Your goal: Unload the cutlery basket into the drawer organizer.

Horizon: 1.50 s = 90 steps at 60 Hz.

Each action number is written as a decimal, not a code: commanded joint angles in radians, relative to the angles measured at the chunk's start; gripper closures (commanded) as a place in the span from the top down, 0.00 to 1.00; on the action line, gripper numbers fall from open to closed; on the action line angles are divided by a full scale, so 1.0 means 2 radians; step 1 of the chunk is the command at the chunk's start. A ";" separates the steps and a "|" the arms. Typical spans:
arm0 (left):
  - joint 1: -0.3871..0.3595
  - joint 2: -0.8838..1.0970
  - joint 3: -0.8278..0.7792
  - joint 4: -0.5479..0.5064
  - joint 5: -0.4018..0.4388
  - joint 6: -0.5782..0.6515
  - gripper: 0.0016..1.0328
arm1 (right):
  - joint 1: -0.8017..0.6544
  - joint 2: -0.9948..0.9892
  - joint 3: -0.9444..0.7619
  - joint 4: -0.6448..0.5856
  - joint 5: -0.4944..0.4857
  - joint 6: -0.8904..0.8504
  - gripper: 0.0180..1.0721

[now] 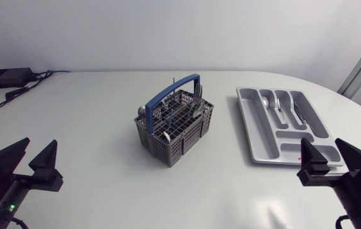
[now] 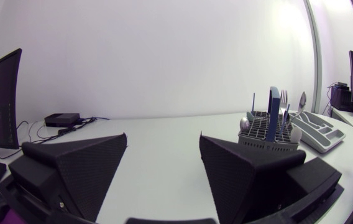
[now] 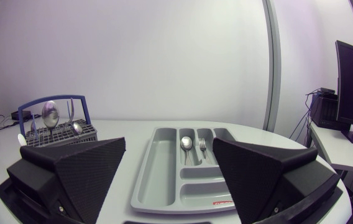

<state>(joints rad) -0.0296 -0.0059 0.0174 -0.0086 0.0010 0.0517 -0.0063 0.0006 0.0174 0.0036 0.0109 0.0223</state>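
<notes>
Open gap between basket (image 1: 180, 144) and organizer (image 1: 261, 137)

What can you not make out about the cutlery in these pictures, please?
Head view: the cutlery basket has grid walls and a handle hiding the pieces' lower ends; they are too small to count.
Head view: the right gripper covers the drawer organizer at its near corner.
Left wrist view: the drawer organizer's contents are too small to see.
</notes>
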 commanded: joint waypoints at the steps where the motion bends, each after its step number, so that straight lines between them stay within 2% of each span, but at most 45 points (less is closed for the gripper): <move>1: -0.005 -0.004 -0.008 0.000 -0.001 -0.006 0.96 | 0.004 -0.003 -0.009 -0.003 -0.002 0.003 0.96; 36: -0.010 -0.005 -0.008 0.001 -0.001 -0.004 0.96 | 0.004 -0.003 -0.009 -0.001 -0.002 0.003 0.96; 47: -0.008 -0.005 -0.008 0.021 -0.001 0.000 0.96 | 0.004 -0.004 -0.011 0.014 -0.001 0.004 0.96; 69: -0.007 0.001 0.042 0.010 -0.002 -0.006 0.96 | 0.023 0.007 0.028 0.007 0.001 0.004 0.96; 90: -0.018 0.136 0.128 0.003 -0.001 -0.020 0.96 | 0.035 0.141 0.098 0.025 0.003 0.006 0.96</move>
<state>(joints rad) -0.0563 0.2005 0.2222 0.0044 -0.0017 0.0441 0.0547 0.2123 0.1661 0.0307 0.0082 0.0227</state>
